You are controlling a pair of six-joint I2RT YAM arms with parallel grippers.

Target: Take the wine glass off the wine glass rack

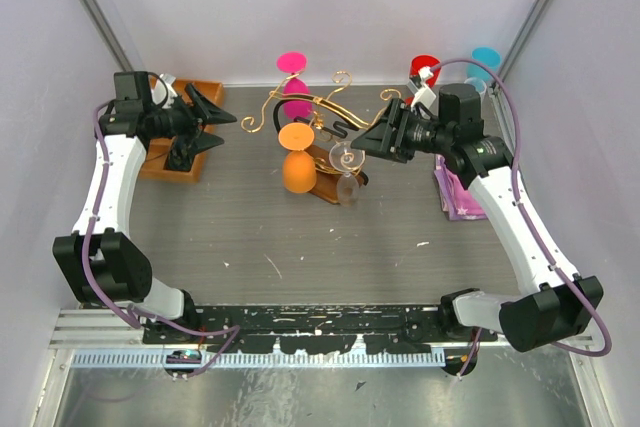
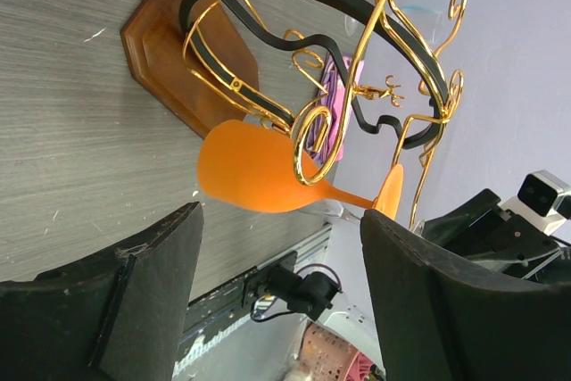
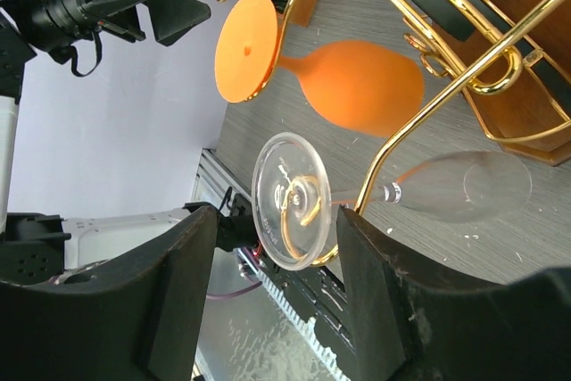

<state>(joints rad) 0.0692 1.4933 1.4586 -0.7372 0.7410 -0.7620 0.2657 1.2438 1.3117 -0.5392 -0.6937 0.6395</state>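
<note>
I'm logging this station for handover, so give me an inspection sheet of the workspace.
Surface: grey wood-grain table, small scuffs.
Job's things: wine glass rack upright; orange glass, clear glass and pink glass hang from it.
Clutter: wooden tray far left; purple packet right; red item and blue item in far right corner.
Grippers: left gripper open, apart from the rack; right gripper open, by the clear glass's foot.
Cables: purple cables along both arms.
Surroundings: pale walls.
</note>
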